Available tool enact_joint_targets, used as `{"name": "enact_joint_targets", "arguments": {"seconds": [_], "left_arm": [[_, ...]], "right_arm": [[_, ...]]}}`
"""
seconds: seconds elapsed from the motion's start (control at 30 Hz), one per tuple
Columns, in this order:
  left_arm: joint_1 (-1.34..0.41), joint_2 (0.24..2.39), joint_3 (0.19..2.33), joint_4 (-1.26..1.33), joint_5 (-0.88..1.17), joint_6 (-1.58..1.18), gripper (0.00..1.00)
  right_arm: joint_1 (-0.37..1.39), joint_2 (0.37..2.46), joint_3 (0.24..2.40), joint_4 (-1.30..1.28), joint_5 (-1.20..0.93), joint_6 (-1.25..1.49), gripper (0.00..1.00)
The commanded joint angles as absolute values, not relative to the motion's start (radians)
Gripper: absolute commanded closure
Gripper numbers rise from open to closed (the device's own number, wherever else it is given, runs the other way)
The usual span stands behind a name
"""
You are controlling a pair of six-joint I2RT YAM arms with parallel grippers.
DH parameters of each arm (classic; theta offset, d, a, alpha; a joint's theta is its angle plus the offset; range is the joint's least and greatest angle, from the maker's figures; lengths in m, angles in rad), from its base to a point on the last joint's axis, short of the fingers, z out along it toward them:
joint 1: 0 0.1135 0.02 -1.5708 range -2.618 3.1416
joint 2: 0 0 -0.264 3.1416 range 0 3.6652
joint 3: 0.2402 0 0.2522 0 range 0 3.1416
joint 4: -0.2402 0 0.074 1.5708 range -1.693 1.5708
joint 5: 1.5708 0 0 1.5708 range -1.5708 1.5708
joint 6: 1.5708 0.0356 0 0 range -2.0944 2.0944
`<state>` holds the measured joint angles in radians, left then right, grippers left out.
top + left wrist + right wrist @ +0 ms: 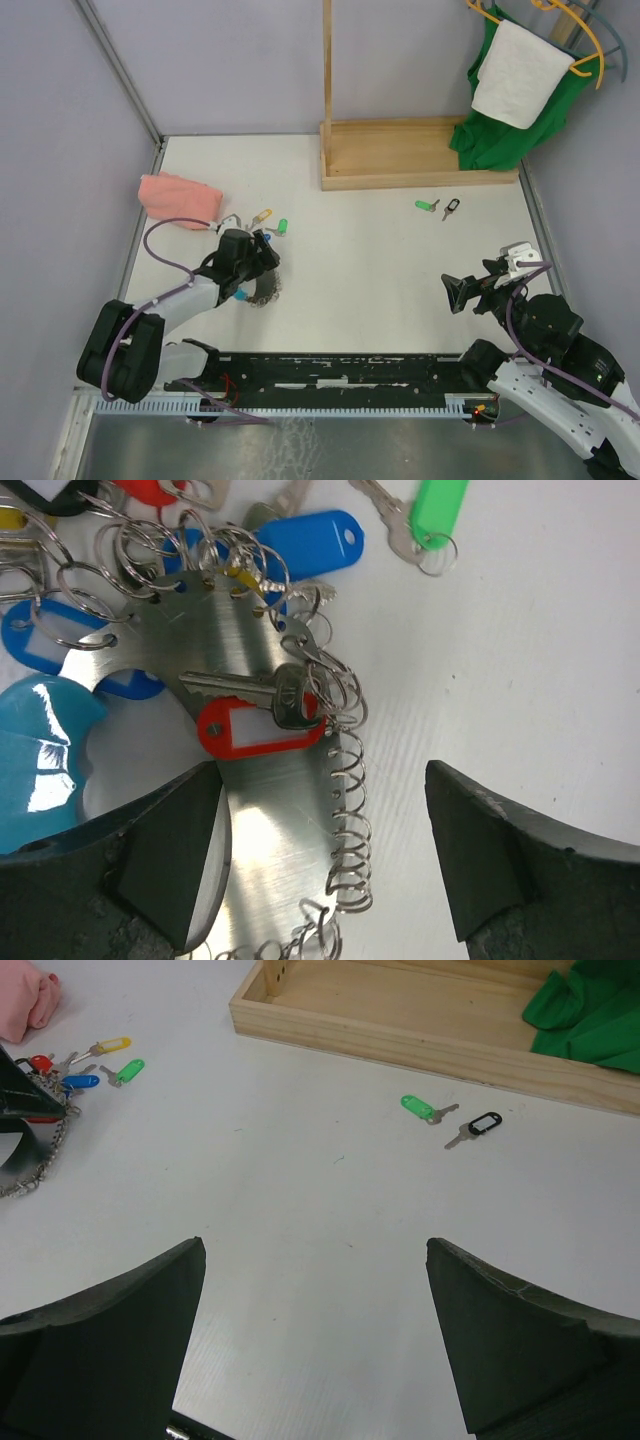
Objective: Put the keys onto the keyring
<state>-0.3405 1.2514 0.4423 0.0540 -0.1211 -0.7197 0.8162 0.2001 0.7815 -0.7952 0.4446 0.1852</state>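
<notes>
left gripper (320, 852): fingers spread wide and pinching nothing. It hangs low over the keyring (262, 645), with one finger above the steel band and the other above bare table (360, 270).
right gripper (315, 1332): fingers spread wide and empty, over the table's right side and facing two loose keys.
keyring: lies flat at the table's left, near the pink cloth (178, 198). Its outer edge is lined with small split rings.
red-tagged key (255, 725): rests on the band with its head among the rings. I cannot tell whether it is threaded.
loose keys: the green-tagged key (415, 1106) and black-tagged key (483, 1122) lie just beside each other near the wooden tray (420, 160), well apart from the keyring. The yellow-tagged key (262, 215) and a second green-tagged key (438, 510) lie near the keyring.
step in hand: probably the left steadies the keyring while the right waits.
doing it well: pinch a key by its plastic tag so the loop stays free. Press the band down flat so it does not skid.
</notes>
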Motion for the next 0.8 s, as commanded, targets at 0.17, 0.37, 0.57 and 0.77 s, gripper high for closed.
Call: {"name": "enact_joint_targets", "arguments": {"seconds": [0.17, 0.37, 0.57, 0.77], "left_arm": [[-0.502, 1.203, 0.43, -0.033, -0.064, -0.745, 0.13], [-0.62, 1.324, 0.486, 0.05, -0.036, -0.757, 0.15], [-0.774, 1.473, 0.592, 0.078, -0.019, -0.743, 0.2], [-0.929, 1.603, 0.716, 0.129, 0.021, -0.734, 0.22]], "right_arm": [[0.816, 0.226, 0.807, -0.775, 0.413, 0.175, 0.0], [0.816, 0.284, 0.818, -0.775, 0.38, 0.189, 0.0], [0.816, 0.331, 0.825, -0.771, 0.369, 0.208, 0.0], [0.816, 0.422, 0.836, -0.761, 0.32, 0.231, 0.0]]}}
